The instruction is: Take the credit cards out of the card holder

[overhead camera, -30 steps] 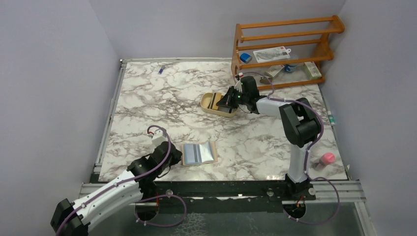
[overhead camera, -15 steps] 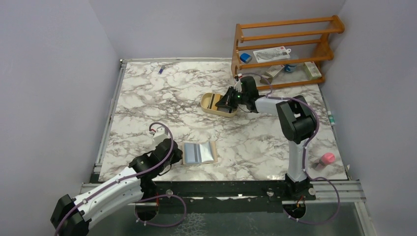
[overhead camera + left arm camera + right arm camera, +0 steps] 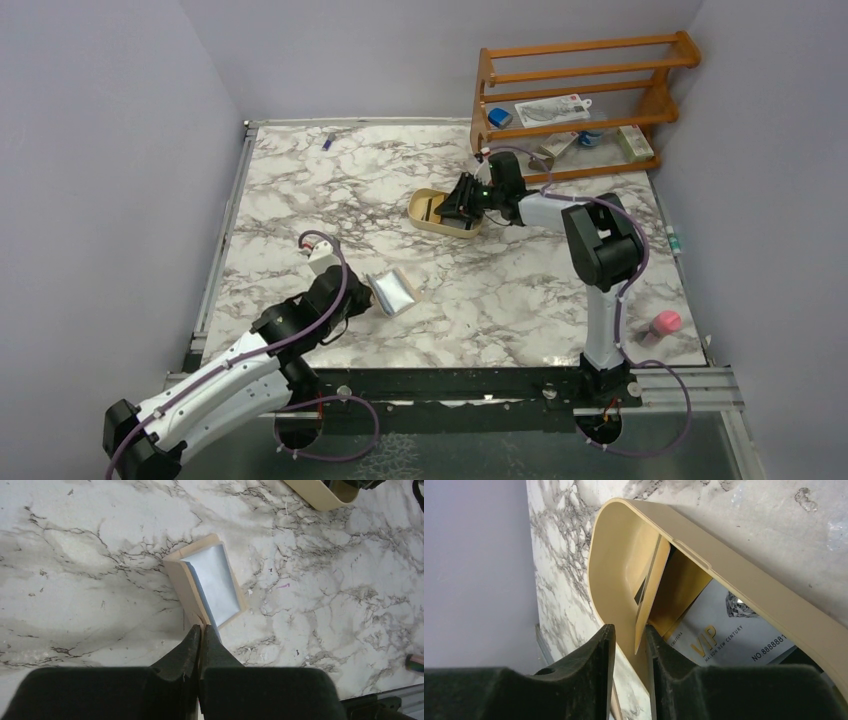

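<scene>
Nearest the arm bases, at about 7 o'clock on the marble table [image 3: 75,555], we are pinching one corner of the tan card holder [image 3: 176,574] with the left end effector [image 3: 201,630], its fingers clenched tight on the thin edge. The holder is standing propped open and tilted, and a pale blue credit card [image 3: 215,577] is showing inside it, not yet drawn out.

Farther off, toward 1 o'clock from the holder, the right end effector [image 3: 629,630] is hanging over the oval tan tray [image 3: 744,595] with its fingers parted. A gold card [image 3: 651,590] is standing on edge between them, apparently released, and a whitish VIP card [image 3: 724,635] is lying flat on the tray floor.

In our judgement, the step in hand is freeing the blue card, and it is calling for a steady left pinch so the pocket mouth is facing the other arm. The right end effector is best lifted straight up past the tray wall before crossing. It should then take the card's exposed edge and pull along the pocket's line, not sideways. The corner grip is slim, so a hard tug is risking a slip.
</scene>
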Controlling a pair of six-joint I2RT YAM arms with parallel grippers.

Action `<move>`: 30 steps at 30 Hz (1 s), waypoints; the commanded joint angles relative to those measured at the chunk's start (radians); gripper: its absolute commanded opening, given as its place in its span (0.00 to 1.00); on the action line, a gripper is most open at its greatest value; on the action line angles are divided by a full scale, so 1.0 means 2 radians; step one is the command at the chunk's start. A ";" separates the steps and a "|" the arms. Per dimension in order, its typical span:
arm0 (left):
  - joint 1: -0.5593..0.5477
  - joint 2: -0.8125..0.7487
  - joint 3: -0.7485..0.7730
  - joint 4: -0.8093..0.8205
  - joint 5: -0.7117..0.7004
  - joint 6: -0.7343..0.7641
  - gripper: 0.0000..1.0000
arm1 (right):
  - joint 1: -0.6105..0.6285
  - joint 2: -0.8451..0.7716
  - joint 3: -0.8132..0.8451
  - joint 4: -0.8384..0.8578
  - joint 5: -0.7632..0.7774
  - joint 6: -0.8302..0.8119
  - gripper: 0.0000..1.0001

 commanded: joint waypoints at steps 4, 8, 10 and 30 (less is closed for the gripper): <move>0.000 0.027 0.023 -0.017 -0.024 0.028 0.00 | 0.000 0.016 0.041 -0.051 -0.020 -0.018 0.38; 0.000 0.071 0.045 -0.014 -0.026 0.054 0.00 | 0.000 0.016 0.075 -0.101 -0.013 -0.043 0.39; 0.001 0.095 0.067 -0.014 -0.026 0.067 0.00 | 0.000 0.008 0.091 -0.142 0.001 -0.060 0.39; 0.047 0.284 0.159 0.089 0.035 0.152 0.00 | -0.015 -0.181 0.011 -0.206 0.096 -0.086 0.40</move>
